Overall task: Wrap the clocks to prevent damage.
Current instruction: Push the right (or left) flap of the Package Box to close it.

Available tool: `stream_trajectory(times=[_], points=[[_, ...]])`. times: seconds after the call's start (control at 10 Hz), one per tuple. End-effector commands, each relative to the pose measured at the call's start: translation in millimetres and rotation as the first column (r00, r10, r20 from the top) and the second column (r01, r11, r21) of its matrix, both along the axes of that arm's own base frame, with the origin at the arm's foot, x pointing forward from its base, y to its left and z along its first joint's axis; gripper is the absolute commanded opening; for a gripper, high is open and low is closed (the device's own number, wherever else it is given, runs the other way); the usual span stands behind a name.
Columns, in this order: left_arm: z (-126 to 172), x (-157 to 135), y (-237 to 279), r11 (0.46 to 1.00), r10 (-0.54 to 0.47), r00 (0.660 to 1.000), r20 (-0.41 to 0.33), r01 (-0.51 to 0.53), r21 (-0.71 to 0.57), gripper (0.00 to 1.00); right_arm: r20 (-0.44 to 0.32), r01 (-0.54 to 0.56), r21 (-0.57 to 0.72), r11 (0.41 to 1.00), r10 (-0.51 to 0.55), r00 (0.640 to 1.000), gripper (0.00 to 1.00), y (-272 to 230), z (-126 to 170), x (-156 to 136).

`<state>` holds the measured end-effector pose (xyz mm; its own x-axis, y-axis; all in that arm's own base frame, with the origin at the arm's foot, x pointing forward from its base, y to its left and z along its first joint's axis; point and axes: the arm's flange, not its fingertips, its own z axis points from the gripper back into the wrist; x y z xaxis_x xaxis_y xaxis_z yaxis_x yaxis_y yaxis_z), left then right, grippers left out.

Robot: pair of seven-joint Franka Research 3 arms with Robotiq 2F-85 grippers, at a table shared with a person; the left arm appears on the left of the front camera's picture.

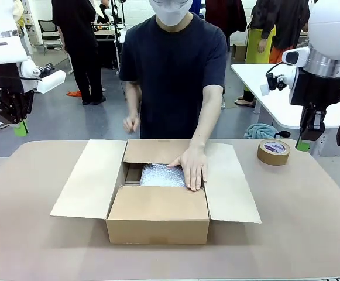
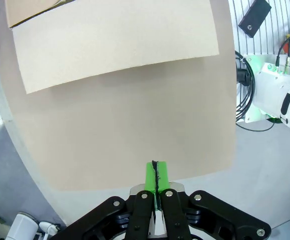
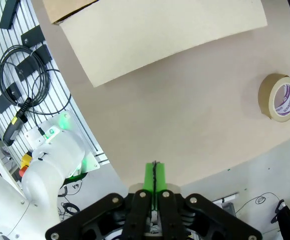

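A crinkly bubble-wrap bundle lies inside the open brown cardboard box mid-table, under a person's hand. A round brown tape roll sits far right, its purple label unreadable. The left gripper and right gripper hang clenched, empty.

a tan table with rounded corners carries two things. a cardboard box stands open at its middle, nearer the far edge than the near one, squared to both. the left flap slopes out and down toward the table's left edge, the right flap toward the right edge, and the far flap lies folded in over the opening. the near flap is folded in over the opening. a tape roll lies flat by the far edge toward the far right corner, apart from the right flap. the top around them is bare and smooth.
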<state>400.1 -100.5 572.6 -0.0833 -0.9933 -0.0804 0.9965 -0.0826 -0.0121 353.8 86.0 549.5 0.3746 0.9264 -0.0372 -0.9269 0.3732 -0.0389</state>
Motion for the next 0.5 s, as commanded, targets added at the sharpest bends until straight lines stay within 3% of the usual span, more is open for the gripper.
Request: stream_trajectory(times=[0.0,0.3,0.4], points=[[4.6,0.3,1.2,1.000,0.000,1.000,-0.007,0.000,0.000,0.00,-0.006,-0.003,-0.001,1.000,0.003,1.000,0.01,1.2,-1.8,0.6],[0.0,0.0,0.0,1.000,0.000,1.000,0.000,0.000,0.000,0.00,-0.006,-0.003,-0.001,1.000,0.003,1.000,0.01,1.2,-1.8,0.6],[-17.0,14.3,14.8,0.982,0.052,0.998,-0.034,-0.058,-0.179,0.00,-0.006,-0.003,-0.001,1.000,0.003,1.000,0.01,1.2,-1.8,0.6]])
